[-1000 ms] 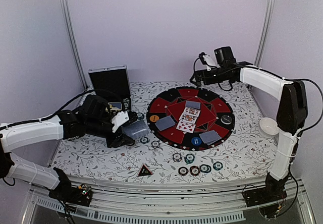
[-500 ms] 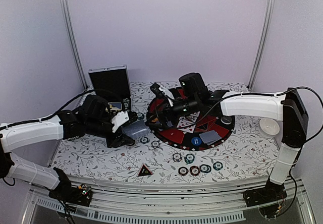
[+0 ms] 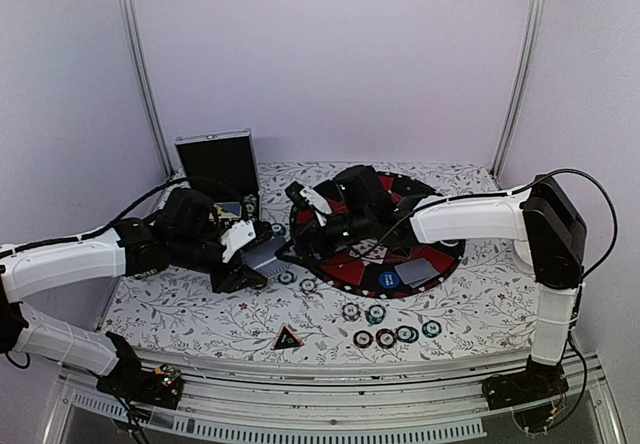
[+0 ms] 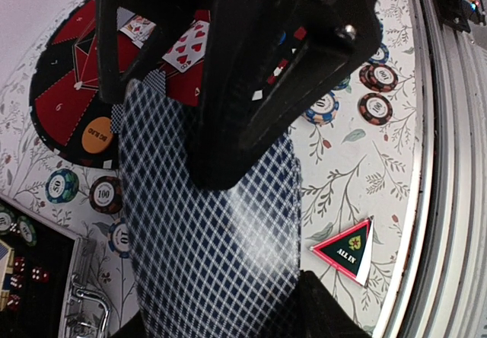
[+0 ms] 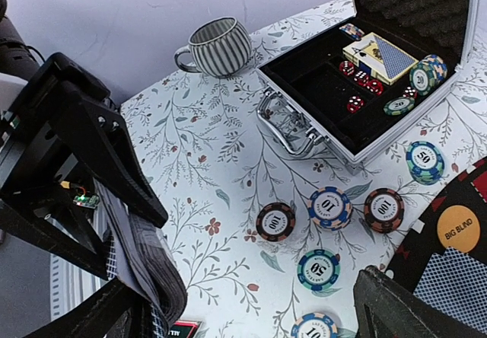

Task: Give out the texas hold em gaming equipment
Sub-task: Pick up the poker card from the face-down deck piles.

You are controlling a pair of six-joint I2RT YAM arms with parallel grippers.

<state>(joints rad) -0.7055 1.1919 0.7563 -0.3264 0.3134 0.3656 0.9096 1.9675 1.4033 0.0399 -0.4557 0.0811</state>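
My left gripper (image 3: 246, 252) is shut on a deck of blue-diamond-backed playing cards (image 4: 205, 247), held above the table left of the mat. In its wrist view the left gripper (image 4: 228, 317) grips the deck's near end. My right gripper (image 3: 292, 234) has reached across and hangs open at the deck's far end, its black fingers (image 4: 259, 87) lying over the top card. From the right wrist, the deck (image 5: 144, 273) shows edge-on beside the open right gripper (image 5: 251, 319). Loose chips (image 5: 319, 269) lie below. The red-black triangle (image 3: 288, 338) sits near the front edge.
The round red-and-black mat (image 3: 442, 207) carries face-down cards (image 3: 417, 270), a blue button (image 3: 389, 280) and an orange button (image 5: 459, 228). The open silver-edged case (image 5: 304, 121) stands at back left with a striped mug (image 5: 219, 46) in front of it, to the left. More chips (image 3: 386, 337) lie in front.
The right arm has swung from the back right corner across the mat to the left, bringing its open gripper to the deck. The left arm and deck have stayed put.
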